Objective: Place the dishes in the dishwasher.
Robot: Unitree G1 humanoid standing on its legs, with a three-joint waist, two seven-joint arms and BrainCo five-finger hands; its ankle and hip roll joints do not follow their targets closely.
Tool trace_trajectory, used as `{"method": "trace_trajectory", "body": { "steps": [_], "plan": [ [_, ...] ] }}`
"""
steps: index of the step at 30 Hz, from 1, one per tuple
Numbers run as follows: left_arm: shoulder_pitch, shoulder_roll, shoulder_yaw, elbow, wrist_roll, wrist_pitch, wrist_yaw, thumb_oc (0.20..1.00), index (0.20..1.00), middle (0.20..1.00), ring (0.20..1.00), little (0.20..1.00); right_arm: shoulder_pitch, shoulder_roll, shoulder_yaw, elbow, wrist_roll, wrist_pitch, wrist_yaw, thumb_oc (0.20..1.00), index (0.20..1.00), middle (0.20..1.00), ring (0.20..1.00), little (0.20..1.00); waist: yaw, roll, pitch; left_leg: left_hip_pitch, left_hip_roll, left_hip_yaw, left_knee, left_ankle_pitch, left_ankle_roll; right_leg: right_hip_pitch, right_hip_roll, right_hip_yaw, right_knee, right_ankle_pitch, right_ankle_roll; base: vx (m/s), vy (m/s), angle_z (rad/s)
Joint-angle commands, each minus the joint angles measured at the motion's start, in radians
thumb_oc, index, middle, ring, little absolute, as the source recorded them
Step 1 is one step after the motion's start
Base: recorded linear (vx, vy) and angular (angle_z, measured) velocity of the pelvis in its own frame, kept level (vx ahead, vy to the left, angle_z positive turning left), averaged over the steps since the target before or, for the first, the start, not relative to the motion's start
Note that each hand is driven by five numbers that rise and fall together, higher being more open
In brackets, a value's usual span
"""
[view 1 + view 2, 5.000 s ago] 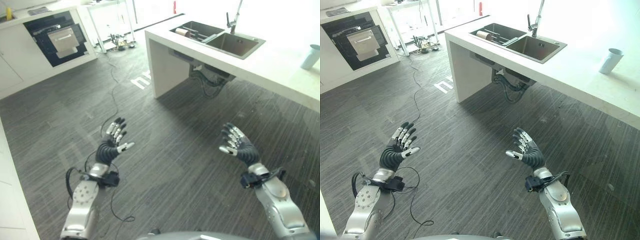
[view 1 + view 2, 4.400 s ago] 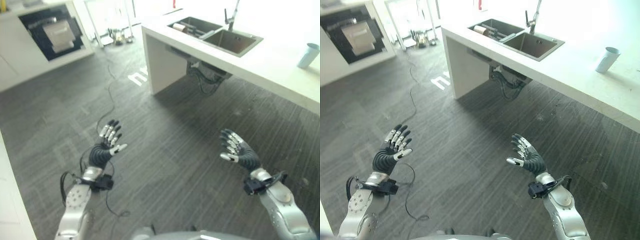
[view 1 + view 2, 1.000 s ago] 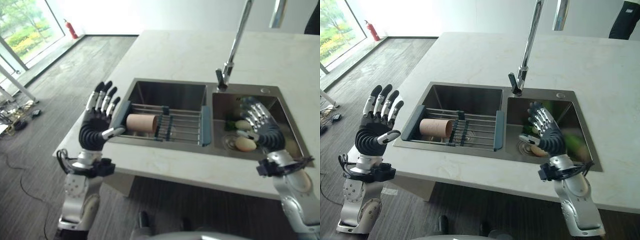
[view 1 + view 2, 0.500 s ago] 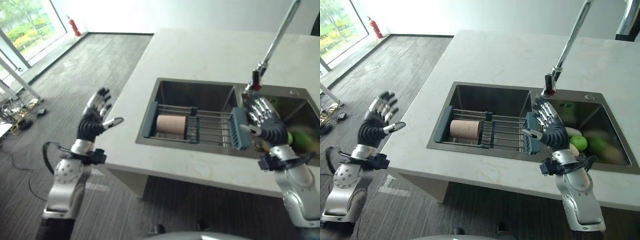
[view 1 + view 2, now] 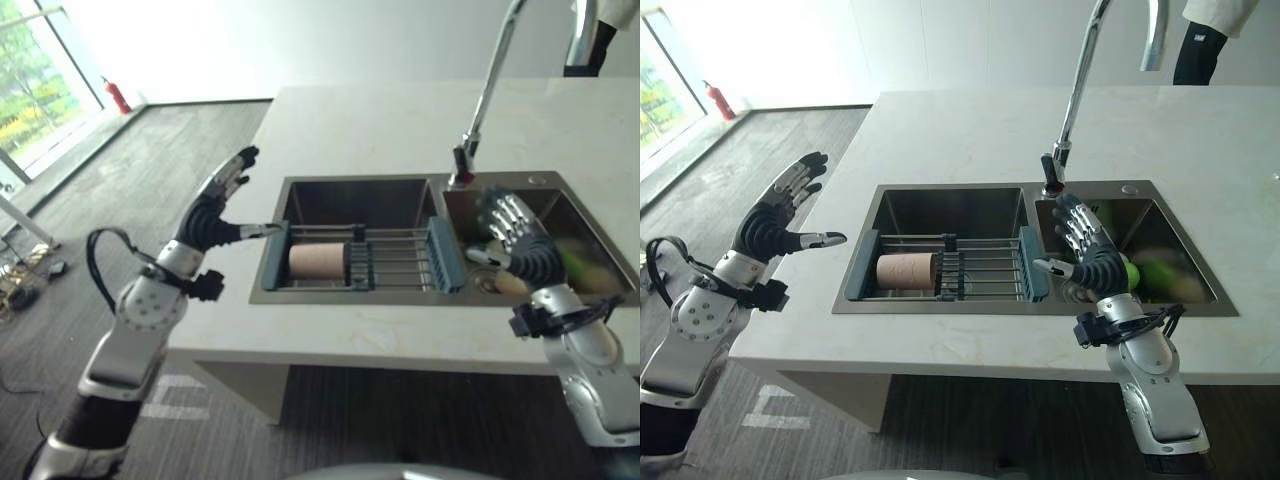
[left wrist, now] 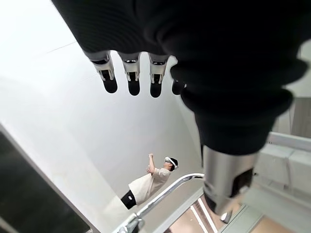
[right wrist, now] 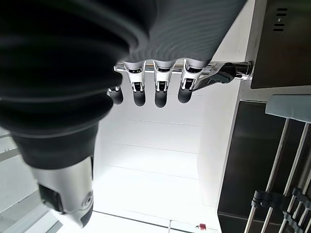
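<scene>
A tan cup (image 5: 902,268) lies on its side on a wire rack with blue ends (image 5: 980,262) across the left basin of a steel double sink (image 5: 940,208). My left hand (image 5: 207,220) is open, fingers spread, raised above the counter just left of the sink. Over the right basin, beside the rack's right end, my right hand (image 5: 525,255) hovers open and holds nothing. Its straight fingers (image 7: 146,92) show in the right wrist view, and the left hand's fingers (image 6: 129,80) in the left wrist view.
A tall chrome faucet (image 5: 1075,90) rises behind the divider between the basins. Green and pale round items (image 5: 1148,272) lie in the right basin. The sink sits in a white counter (image 5: 970,120). A person (image 5: 1205,30) stands beyond the counter's far right.
The camera has swung from the floor to the sink counter. My left hand has lifted and moved closer to the sink's left rim. My right hand stays over the right basin.
</scene>
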Motion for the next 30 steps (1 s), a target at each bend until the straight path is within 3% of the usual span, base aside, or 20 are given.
{"method": "trace_trajectory", "body": {
  "steps": [1, 4, 7, 11, 13, 19, 30],
  "plan": [
    [-0.098, 0.080, 0.023, 0.056, 0.149, -0.079, 0.073, 1.000, 1.000, 1.000, 1.000, 1.000, -0.055, -0.028, -0.033, -0.021, 0.031, -0.033, 0.027, 1.000, 1.000, 1.000, 1.000, 1.000, -0.012, -0.010, -0.039, 0.023, 0.039, 0.022, 0.009, -0.065, -0.035, 0.021, -0.036, -0.061, 0.006, -0.035, 0.067, -0.02, 0.004, -0.19],
    [-0.151, 0.133, 0.009, 0.065, 0.258, -0.050, 0.084, 1.000, 1.000, 1.000, 1.000, 1.000, -0.060, -0.038, -0.027, -0.026, 0.028, -0.022, 0.033, 1.000, 1.000, 1.000, 1.000, 1.000, -0.025, -0.004, -0.046, 0.023, 0.040, 0.031, 0.009, -0.064, -0.038, 0.020, -0.033, -0.055, 0.006, -0.036, 0.068, -0.02, -0.003, -0.11],
    [-0.199, 0.169, -0.035, 0.098, 0.293, -0.015, -0.005, 1.000, 1.000, 1.000, 1.000, 1.000, -0.074, -0.051, -0.021, -0.018, 0.035, -0.015, 0.052, 1.000, 1.000, 1.000, 1.000, 1.000, -0.033, 0.002, -0.050, 0.025, 0.041, 0.035, 0.009, -0.064, -0.040, 0.021, -0.029, -0.053, 0.006, -0.037, 0.069, 0.00, 0.000, 0.00],
    [-0.305, 0.226, -0.156, 0.186, 0.255, 0.056, -0.119, 1.000, 1.000, 1.000, 1.000, 1.000, -0.107, -0.098, 0.004, -0.009, 0.059, -0.003, 0.085, 1.000, 1.000, 1.000, 1.000, 1.000, -0.051, 0.017, -0.054, 0.025, 0.043, 0.046, 0.009, -0.062, -0.043, 0.016, -0.024, -0.041, 0.006, -0.036, 0.071, -0.02, 0.015, -0.05],
    [-0.404, 0.264, -0.259, 0.345, 0.257, 0.064, -0.147, 1.000, 1.000, 1.000, 1.000, 1.000, -0.133, -0.133, 0.020, 0.007, 0.083, -0.005, 0.121, 1.000, 1.000, 1.000, 1.000, 1.000, -0.069, 0.028, -0.056, 0.027, 0.045, 0.065, 0.009, -0.060, -0.044, 0.014, -0.017, -0.033, 0.006, -0.036, 0.072, -0.02, 0.037, -0.22],
    [-0.468, 0.243, -0.347, 0.503, 0.264, 0.070, -0.191, 1.000, 1.000, 1.000, 1.000, 1.000, -0.140, -0.154, 0.016, 0.019, 0.102, -0.004, 0.164, 1.000, 1.000, 1.000, 1.000, 1.000, -0.094, 0.033, -0.058, 0.029, 0.046, 0.082, 0.009, -0.059, -0.041, 0.011, -0.008, -0.014, 0.006, -0.038, 0.071, 0.00, 0.014, -0.05],
    [-0.456, 0.171, -0.369, 0.646, 0.277, 0.091, -0.205, 1.000, 1.000, 1.000, 1.000, 1.000, -0.140, -0.149, 0.011, 0.024, 0.084, -0.002, 0.204, 1.000, 1.000, 1.000, 1.000, 1.000, -0.121, 0.034, -0.054, 0.043, 0.050, 0.114, 0.009, -0.065, -0.036, 0.013, -0.011, 0.003, 0.006, -0.037, 0.076, 0.03, 0.007, -0.07]
  ]
}}
